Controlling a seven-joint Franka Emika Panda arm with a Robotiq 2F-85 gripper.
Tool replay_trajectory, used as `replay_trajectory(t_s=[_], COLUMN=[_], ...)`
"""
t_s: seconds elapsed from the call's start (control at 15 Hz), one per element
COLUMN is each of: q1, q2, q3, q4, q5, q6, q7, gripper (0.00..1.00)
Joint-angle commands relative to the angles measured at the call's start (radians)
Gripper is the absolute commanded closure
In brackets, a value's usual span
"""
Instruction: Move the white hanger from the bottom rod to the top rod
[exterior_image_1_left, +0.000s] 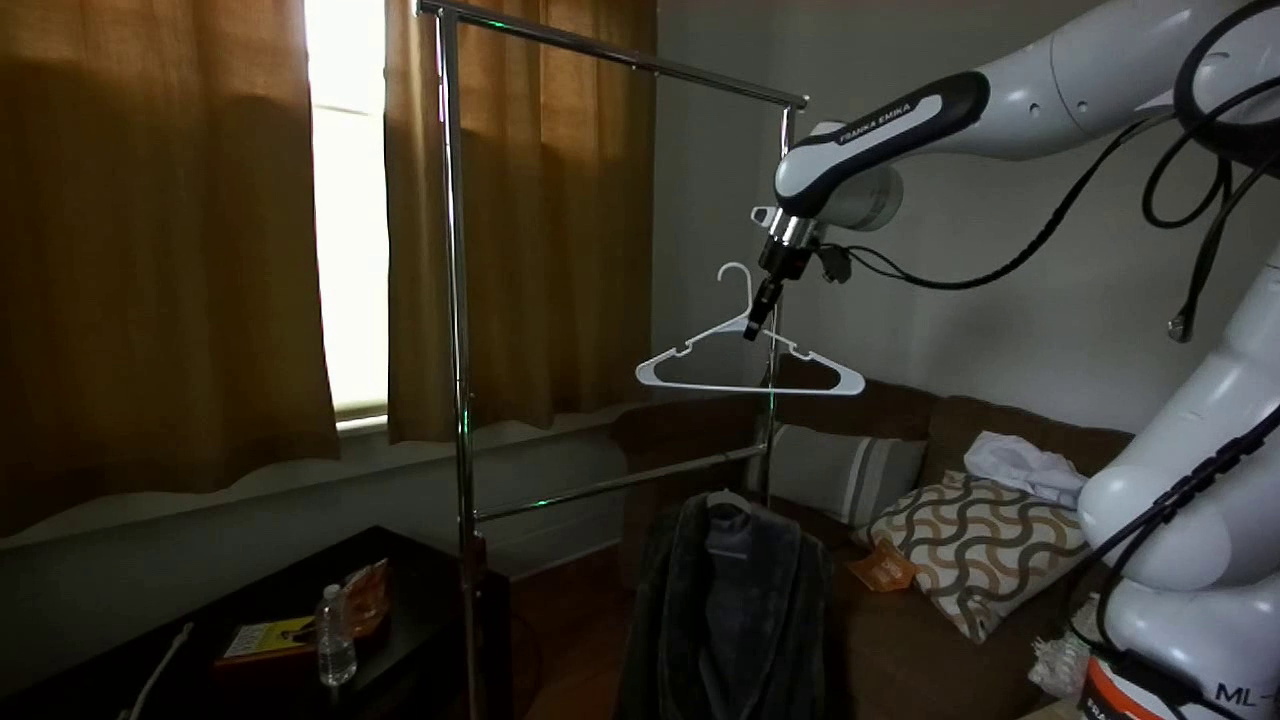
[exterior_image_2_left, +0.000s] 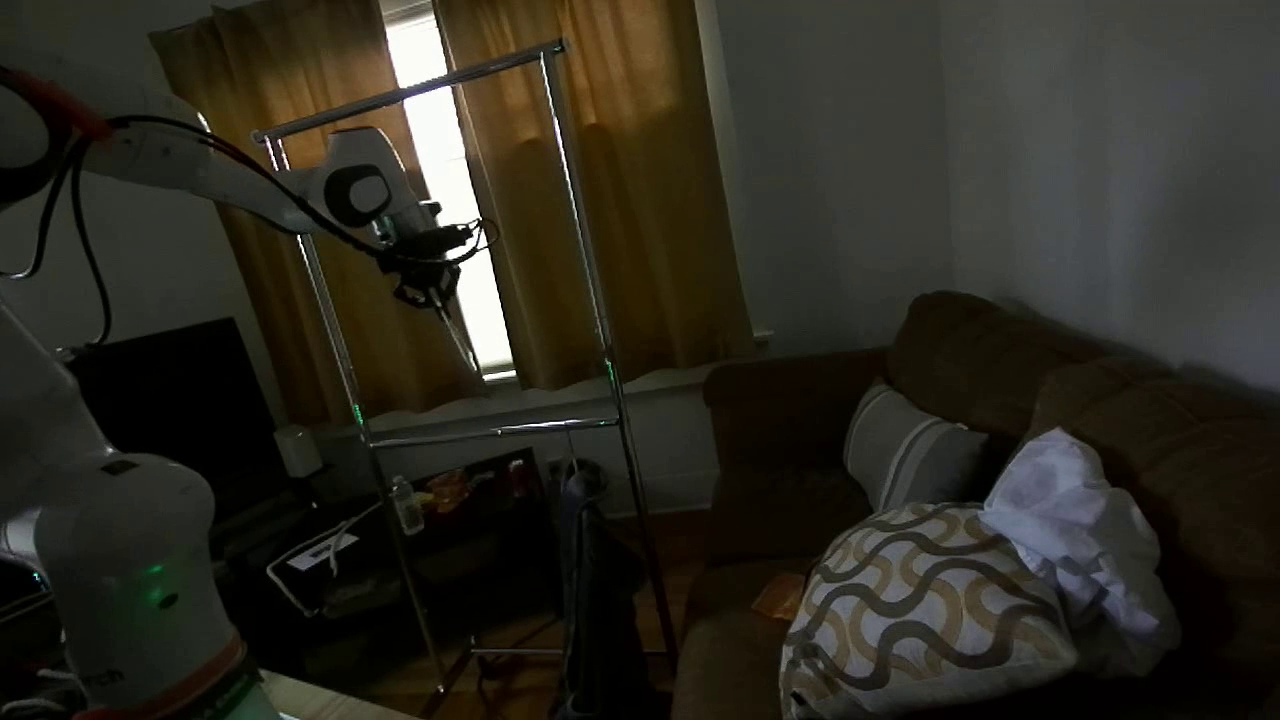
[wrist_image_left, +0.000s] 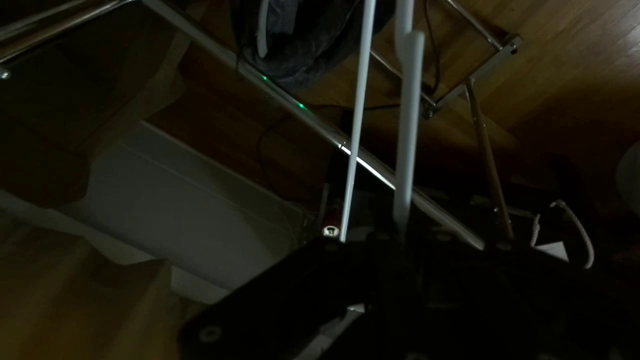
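The white hanger (exterior_image_1_left: 750, 389) hangs in the air, roughly level, with its hook pointing up and free of both rods. My gripper (exterior_image_1_left: 752, 332) is shut on it just beside the hook's base. In an exterior view the hanger (exterior_image_2_left: 458, 335) shows edge-on below the gripper (exterior_image_2_left: 437, 298). In the wrist view the hanger (wrist_image_left: 411, 100) runs up from the dark jaws (wrist_image_left: 385, 240). The top rod (exterior_image_1_left: 640, 62) of the rack, not seen here, is above the hanger's hook. The bottom rod (exterior_image_1_left: 620, 484) is below the hanger; it shows here (exterior_image_2_left: 490, 433).
A dark garment (exterior_image_1_left: 740, 610) hangs on its own hanger at the bottom rod. The rack's near upright (exterior_image_1_left: 455, 300) and far upright stand either side. A sofa with pillows (exterior_image_2_left: 920, 600), curtains (exterior_image_1_left: 540, 220) and a dark table with a bottle (exterior_image_1_left: 335, 635) surround the rack.
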Motion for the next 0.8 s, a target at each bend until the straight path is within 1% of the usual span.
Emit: replay_trajectory(t_s=[0.0, 0.13, 0.27, 0.33, 0.4, 0.47, 0.53, 0.6, 0.73], q1=[0.052, 0.059, 0.062, 0.065, 0.082, 0.086, 0.09, 0.091, 0.093], q2=[-0.026, -0.022, -0.013, -0.008, -0.012, -0.009, -0.008, -0.007, -0.007], q3=[-0.04, -0.047, -0.044, -0.045, -0.064, -0.066, -0.069, -0.071, -0.073], q4=[0.054, 0.077, 0.08, 0.064, 0.087, 0.086, 0.086, 0.086, 0.087], q5=[-0.009, 0.008, -0.015, -0.025, -0.019, -0.02, -0.019, -0.019, -0.018], q6=[-0.001, 0.059, 0.135, 0.185, 0.121, 0.133, 0.133, 0.133, 0.133], q7=[0.102, 0.19, 0.275, 0.299, 0.249, 0.255, 0.255, 0.254, 0.254], gripper=[0.98, 0.98, 0.98, 0.88, 0.96, 0.88, 0.89, 0.93, 0.93])
